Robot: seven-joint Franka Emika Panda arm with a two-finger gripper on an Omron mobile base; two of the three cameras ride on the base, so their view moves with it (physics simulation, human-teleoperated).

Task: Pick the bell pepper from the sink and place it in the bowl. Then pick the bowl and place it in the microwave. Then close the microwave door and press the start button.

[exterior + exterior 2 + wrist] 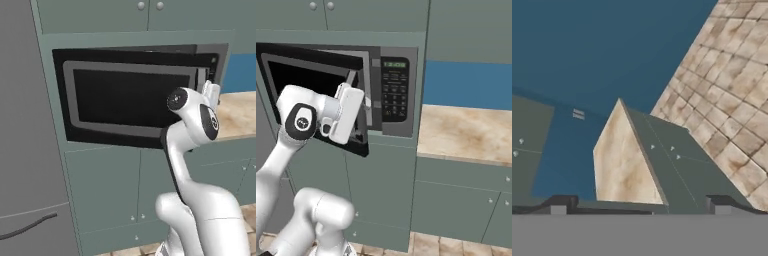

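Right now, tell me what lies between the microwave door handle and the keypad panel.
In the right base view, the robot's white hand sits beside the microwave door handle; from there to the keypad panel lies only the microwave's dark opening edge.

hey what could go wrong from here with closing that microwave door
The microwave door is not fully shut, and the hand beside its handle edge has its open gripper pointing away toward the counter; a push might slip off. The hand also sits near the keypad and could bump a button.

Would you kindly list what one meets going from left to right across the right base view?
Microwave door → robot hand → microwave keypad → blue wall above the countertop.
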